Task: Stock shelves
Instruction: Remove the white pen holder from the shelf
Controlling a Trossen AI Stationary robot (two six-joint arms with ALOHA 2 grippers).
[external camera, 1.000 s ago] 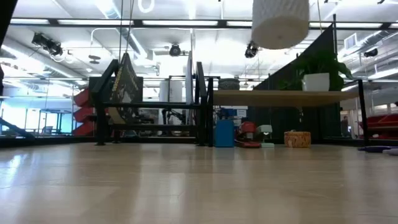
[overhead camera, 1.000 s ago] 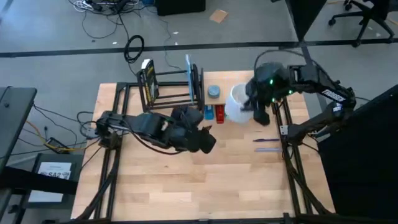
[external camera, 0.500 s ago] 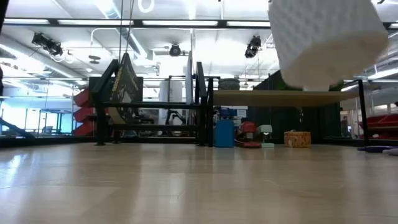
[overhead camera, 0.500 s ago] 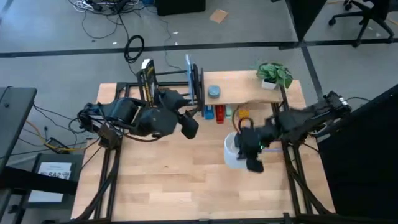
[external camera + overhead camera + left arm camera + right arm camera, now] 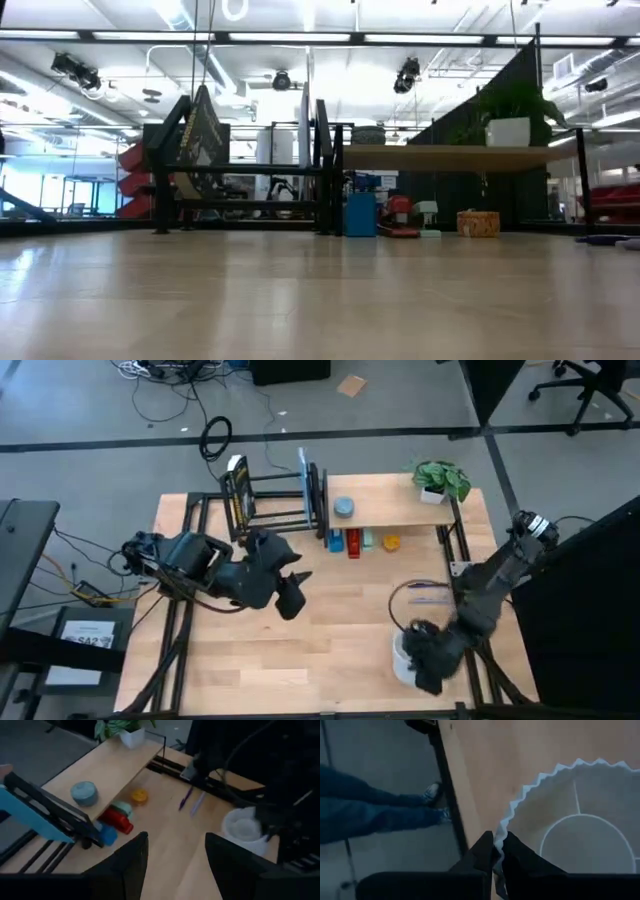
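Rack [image 5: 275, 500] left of board [image 5: 392, 500]; plant [image 5: 440, 480] on board; cup [image 5: 404, 655] front-right.

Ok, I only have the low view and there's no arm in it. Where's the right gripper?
Observer: The right gripper is near the table's right edge, at the end away from the wooden shelf.
Operator: Holding anything?
Observer: Yes, its fingers are shut on the scalloped rim of a white tub.
Operator: And the left one?
Observer: The left gripper is open and empty, above the table in front of the black rack.
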